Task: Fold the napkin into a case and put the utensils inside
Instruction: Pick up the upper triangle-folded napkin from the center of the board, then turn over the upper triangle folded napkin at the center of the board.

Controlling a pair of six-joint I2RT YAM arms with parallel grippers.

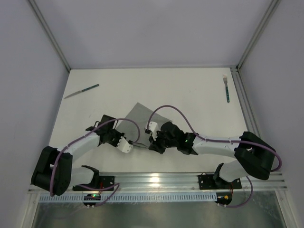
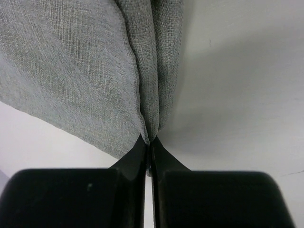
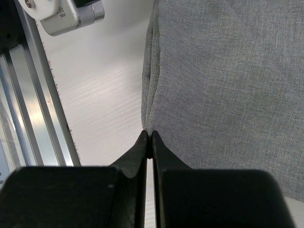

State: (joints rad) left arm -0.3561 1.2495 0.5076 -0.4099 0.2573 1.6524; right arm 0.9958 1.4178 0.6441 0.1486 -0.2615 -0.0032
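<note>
Left hand (image 2: 148, 142) pinching grey woven napkin (image 2: 71, 71), edge bunched

1. One napkin (image 1: 142, 114) (grey fabric).
2. One knife (image 1: 81, 91).
3. One fork (image 1: 226, 88).
4. Two grippers: the left gripper (image 2: 148, 142) and the right gripper (image 3: 149, 137).
5. One desk (image 1: 190, 90).

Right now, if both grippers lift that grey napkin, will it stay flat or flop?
Probably flop: the napkin bunches into soft folds where the left gripper pinches its edge. Likely light and not slippery, given its thin, coarse weave.
</note>
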